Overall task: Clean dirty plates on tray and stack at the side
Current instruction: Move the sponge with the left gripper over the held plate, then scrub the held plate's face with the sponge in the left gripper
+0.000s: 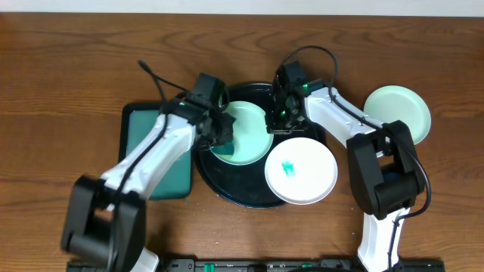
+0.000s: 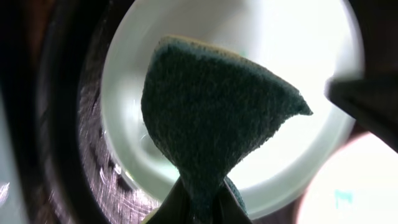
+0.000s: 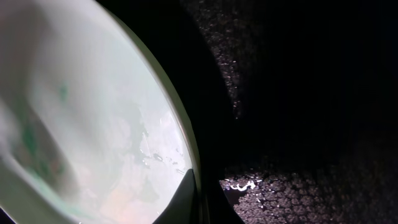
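Three plates. One mint plate (image 1: pixel 397 112) is set well beyond the right gripper (image 1: pixel 281 125) — seemingly cleaned. Second mint plate (image 1: pixel 249 130), on the tray (image 1: pixel 234 187), is rim-pinched by that gripper; a sponge (image 2: pixel 211 118) is clamped in the left gripper (image 1: pixel 221 136) above. White plate (image 1: pixel 301 170) — unwiped.

A dark brown wooden table (image 1: pixel 68 68) fills nearly the whole overhead view. Its grain runs left to right in long, wavy streaks. Beyond the far edge lies a thin pale strip (image 1: pixel 242 2); whether it is wall or floor cannot be told. Along the near edge a black rail (image 1: pixel 249 264) runs across the middle of the view. The light is even and falls from above, casting soft, short shadows on the wood.
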Controlling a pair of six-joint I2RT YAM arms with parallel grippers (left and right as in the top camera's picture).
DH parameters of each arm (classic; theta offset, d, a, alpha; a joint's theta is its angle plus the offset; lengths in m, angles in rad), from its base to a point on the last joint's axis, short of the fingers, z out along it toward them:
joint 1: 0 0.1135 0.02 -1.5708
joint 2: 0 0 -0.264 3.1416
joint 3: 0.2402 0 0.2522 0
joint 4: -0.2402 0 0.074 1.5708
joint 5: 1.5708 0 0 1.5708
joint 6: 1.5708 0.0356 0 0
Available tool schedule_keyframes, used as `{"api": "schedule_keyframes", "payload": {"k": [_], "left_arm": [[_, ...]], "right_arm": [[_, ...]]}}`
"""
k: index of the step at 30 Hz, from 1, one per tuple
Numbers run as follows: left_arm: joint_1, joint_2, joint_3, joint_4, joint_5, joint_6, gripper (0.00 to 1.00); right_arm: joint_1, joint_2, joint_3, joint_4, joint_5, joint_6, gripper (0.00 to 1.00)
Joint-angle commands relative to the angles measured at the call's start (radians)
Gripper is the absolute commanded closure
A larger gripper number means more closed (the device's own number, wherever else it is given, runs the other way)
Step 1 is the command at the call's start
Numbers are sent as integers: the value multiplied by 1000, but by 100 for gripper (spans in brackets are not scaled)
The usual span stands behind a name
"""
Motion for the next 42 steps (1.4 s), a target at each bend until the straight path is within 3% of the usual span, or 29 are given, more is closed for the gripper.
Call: {"api": "schedule_keyframes", "payload": {"k": [1, 8, 10, 15, 22, 29, 42], "left_arm": [[0, 94, 18, 48, -41, -19, 93], [-1, 236, 18, 107, -126, -109, 93], [-3, 252, 19, 114, -71, -114, 93], [-44, 269, 19, 171, 279, -111, 93], [-155, 269, 19, 238, 322, -138, 93], [-102, 269, 19, 252, 79, -156, 93], [93, 269, 32, 204, -356, -22, 93]], "right_arm": [[12, 11, 1, -7, -13, -20, 99], [28, 11, 1, -31, -13, -28, 99], [34, 11, 1, -34, -13, -34, 99], [42, 11, 1, -30, -13, -35, 99], [42, 11, 1, -35, -13, -34, 99], [42, 11, 1, -50, -13, -34, 99], [42, 11, 1, -67, -13, -30, 99]]}}
